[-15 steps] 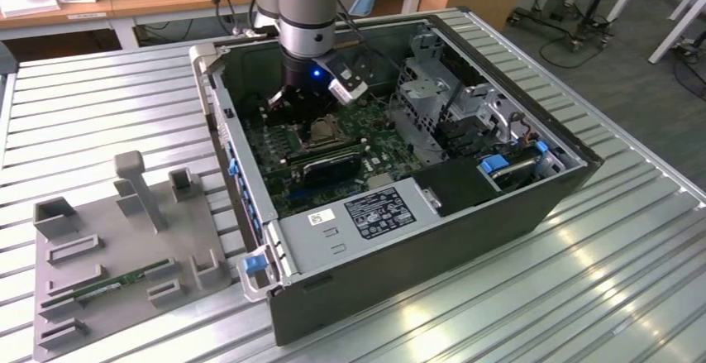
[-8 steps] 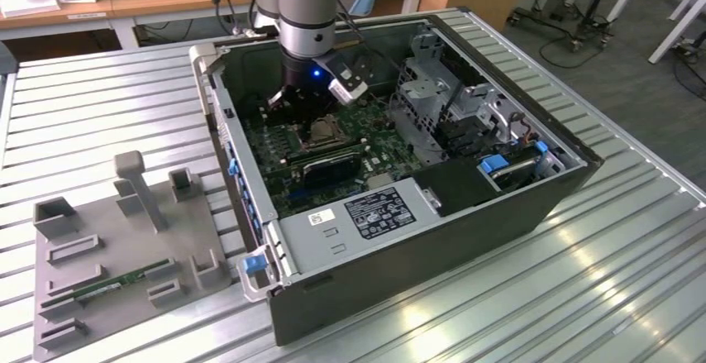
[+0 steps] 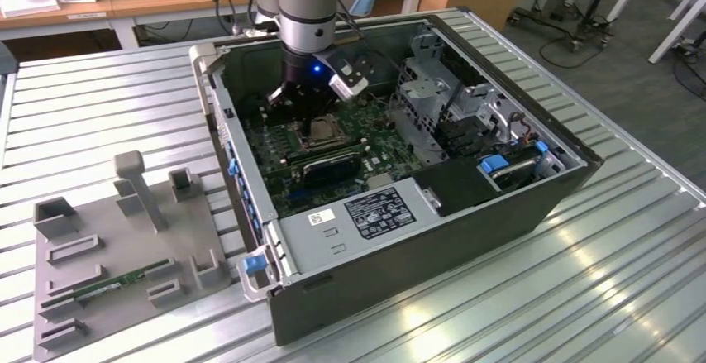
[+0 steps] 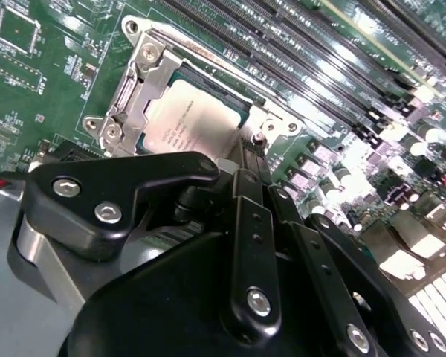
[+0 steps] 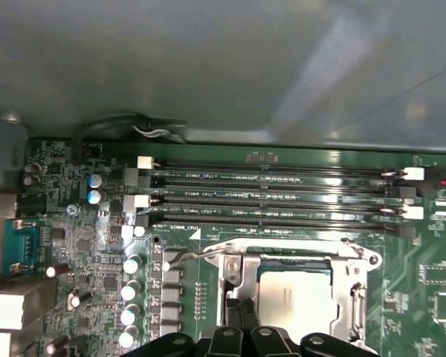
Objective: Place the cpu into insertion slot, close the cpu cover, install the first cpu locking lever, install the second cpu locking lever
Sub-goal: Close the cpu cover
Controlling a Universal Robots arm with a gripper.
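The cpu (image 4: 197, 123) (image 5: 297, 297) lies flat in the insertion slot (image 3: 320, 134) on the green board inside the open computer case. The silver cpu cover (image 4: 130, 93) (image 5: 360, 301) lies down around it, with the chip's metal face showing through its window. A thin wire locking lever (image 5: 189, 255) juts out sideways from one corner of the socket. My gripper (image 3: 298, 102) (image 4: 247, 152) (image 5: 240, 312) hangs just above the socket's edge. Its black fingers are shut, with nothing visible between them.
Long black memory slots (image 5: 282, 197) (image 4: 320, 59) run beside the socket. The case walls (image 3: 231, 156), a drive cage (image 3: 441, 90) and the power supply (image 3: 375, 210) hem in the board. A grey fixture (image 3: 111, 284) holding a green memory stick sits at the exterior view's left.
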